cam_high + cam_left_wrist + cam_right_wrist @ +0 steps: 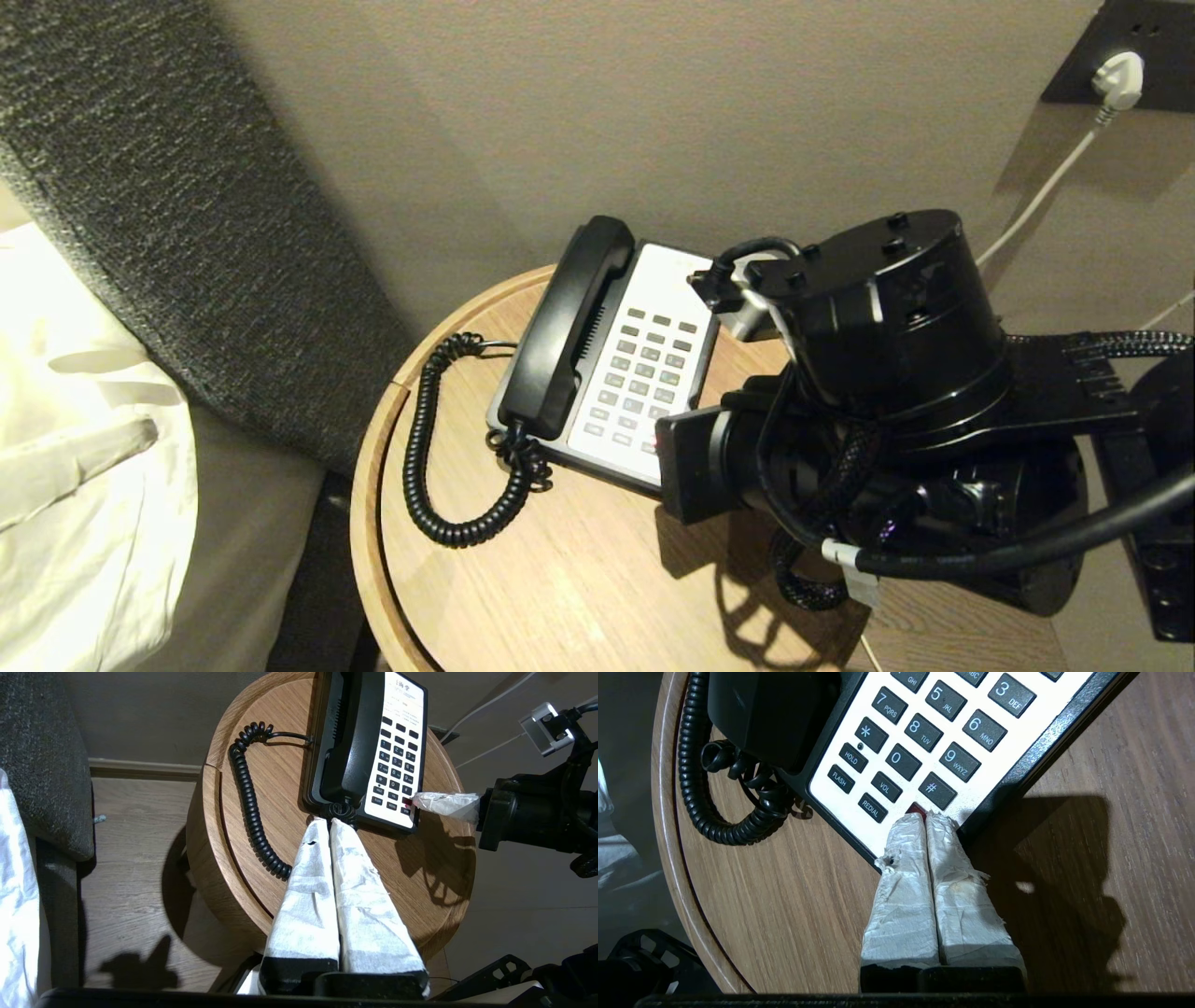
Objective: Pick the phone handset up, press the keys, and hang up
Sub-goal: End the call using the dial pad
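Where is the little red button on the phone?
The red button sits at the near corner of the white keypad, just below the # key. The shut right gripper has its tips right at it.

Black right arm (896, 317) — braided cables, white-taped fingers (920, 877).

My fingers (920, 868) wear wrinkled white tape; handset (568, 327) glossy black plastic, table (579, 560) smooth grained wood, headboard (187, 205) coarse grey cloth.
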Robot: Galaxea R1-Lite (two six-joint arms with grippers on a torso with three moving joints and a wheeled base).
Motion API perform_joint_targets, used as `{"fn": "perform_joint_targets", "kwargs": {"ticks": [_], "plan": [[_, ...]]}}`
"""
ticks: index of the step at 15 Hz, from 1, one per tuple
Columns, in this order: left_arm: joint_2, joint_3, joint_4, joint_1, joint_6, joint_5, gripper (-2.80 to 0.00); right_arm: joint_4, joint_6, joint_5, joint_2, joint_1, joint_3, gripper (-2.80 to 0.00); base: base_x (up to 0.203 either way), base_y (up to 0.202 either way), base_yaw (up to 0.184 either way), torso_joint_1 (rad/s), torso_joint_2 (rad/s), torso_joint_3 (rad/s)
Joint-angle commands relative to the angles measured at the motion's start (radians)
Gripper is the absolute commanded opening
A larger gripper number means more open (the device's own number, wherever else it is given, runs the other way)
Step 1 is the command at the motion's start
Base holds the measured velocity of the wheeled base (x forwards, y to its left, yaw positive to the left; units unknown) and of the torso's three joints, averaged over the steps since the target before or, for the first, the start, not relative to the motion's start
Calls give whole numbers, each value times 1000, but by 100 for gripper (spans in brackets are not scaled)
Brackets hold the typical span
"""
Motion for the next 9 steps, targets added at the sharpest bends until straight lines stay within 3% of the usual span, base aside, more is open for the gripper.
{"fn": "perform_joint_targets", "kwargs": {"ticks": [1, 9], "plan": [[-7, 12, 0, 0, -3, 1, -280, 0, 4, 1, 6, 3, 0, -280, 0, 0, 0, 0, 0, 0], [-15, 17, -2, 0, -3, -6, -280, 1, 6, 9, 10, 3, 7, -280, 0, 0, 0, 0, 0, 0]]}}
